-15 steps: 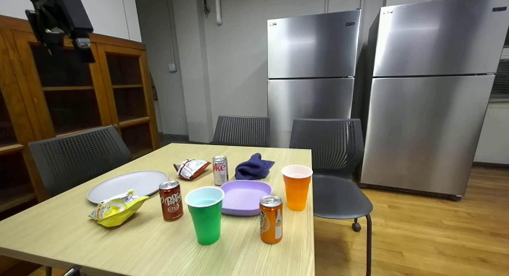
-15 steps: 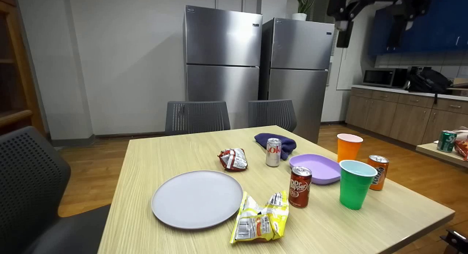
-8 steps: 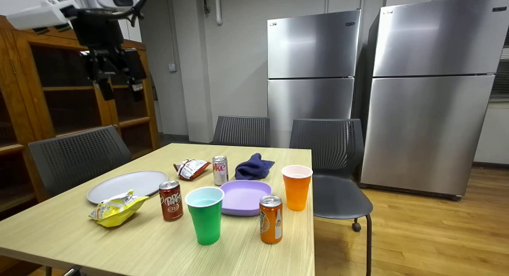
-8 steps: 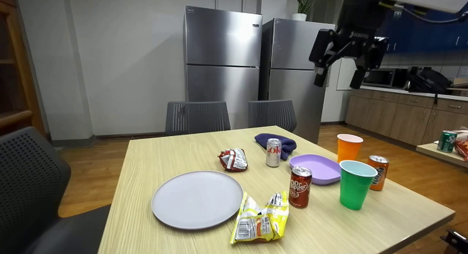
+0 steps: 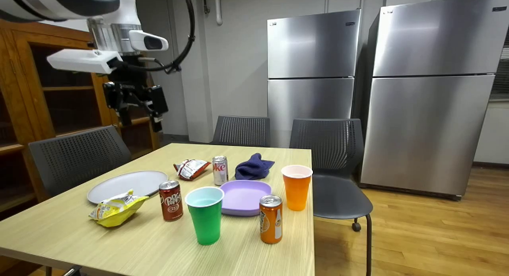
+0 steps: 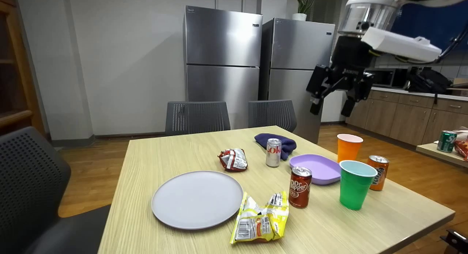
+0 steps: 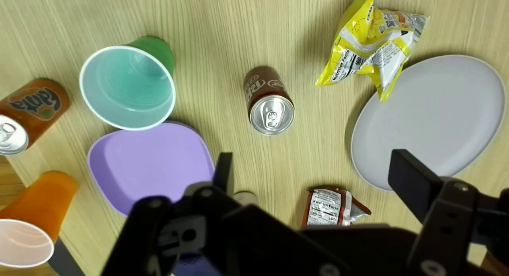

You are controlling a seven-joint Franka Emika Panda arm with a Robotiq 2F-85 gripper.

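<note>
My gripper (image 5: 141, 124) is open and empty, high above the table, in both exterior views (image 6: 331, 110). In the wrist view its fingers (image 7: 413, 180) stand wide apart. It touches nothing. Between them on the table lies a red and white snack bag (image 7: 325, 207), partly hidden by the gripper. A dark red Dr Pepper can (image 7: 270, 103) stands upright ahead of the gap. A yellow snack bag (image 7: 370, 49) lies by a grey plate (image 7: 429, 117). A purple plate (image 7: 153, 164) is on the other side. A silver Coke can (image 6: 273, 153) stands near the red bag, mostly hidden in the wrist view.
A green cup (image 5: 206, 220), an orange cup (image 5: 297, 192) and an orange Fanta can (image 5: 271, 220) stand upright on the table. A dark blue cloth (image 5: 254, 167) lies behind the purple plate. Chairs (image 5: 326, 148) stand around the table. Refrigerators (image 6: 223, 63) stand behind.
The arm has come down into view. The gripper has moved lower toward the table, and rightward in one exterior view. It stays open; the table things have not moved.
</note>
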